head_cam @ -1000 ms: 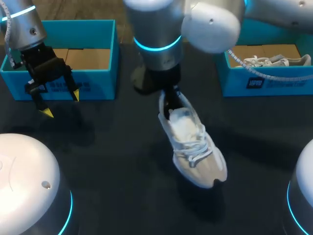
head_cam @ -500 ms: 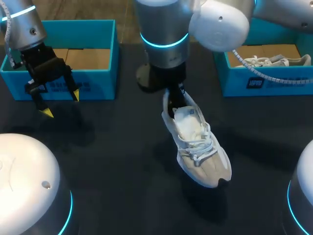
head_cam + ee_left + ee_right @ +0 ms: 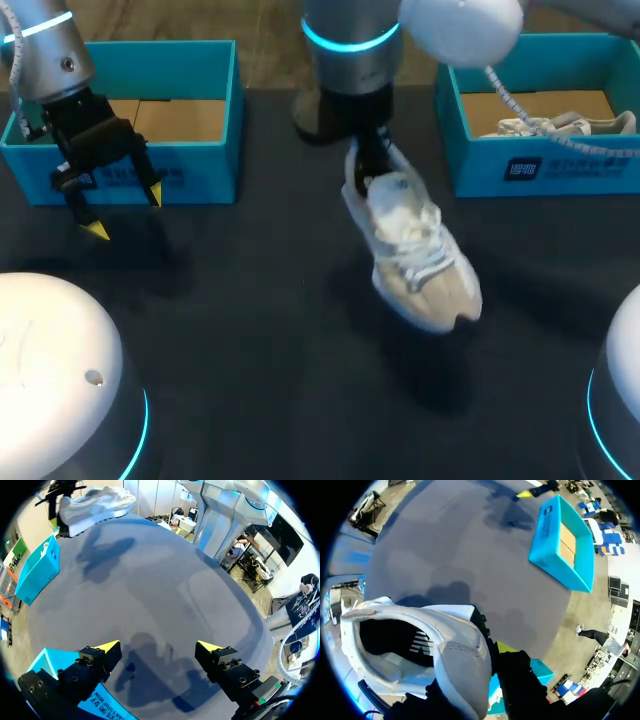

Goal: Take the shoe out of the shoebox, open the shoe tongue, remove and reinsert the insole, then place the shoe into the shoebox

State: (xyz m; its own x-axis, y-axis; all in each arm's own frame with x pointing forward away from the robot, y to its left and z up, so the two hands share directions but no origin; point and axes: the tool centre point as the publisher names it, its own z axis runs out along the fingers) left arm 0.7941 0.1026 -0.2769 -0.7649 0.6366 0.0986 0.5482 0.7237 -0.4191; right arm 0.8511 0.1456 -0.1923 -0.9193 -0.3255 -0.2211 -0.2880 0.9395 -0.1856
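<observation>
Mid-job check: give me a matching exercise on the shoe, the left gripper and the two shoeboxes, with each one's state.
1 white shoe
2 left gripper
3 left shoebox
4 right shoebox

a holds a second shoe
b open, over the table
c heel in the right gripper
d no shoe inside

Pairs: 1-c, 2-b, 3-d, 4-a

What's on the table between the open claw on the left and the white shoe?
Nothing: only bare dark table lies between the left claw and the shoe, as the head view shows.
</observation>
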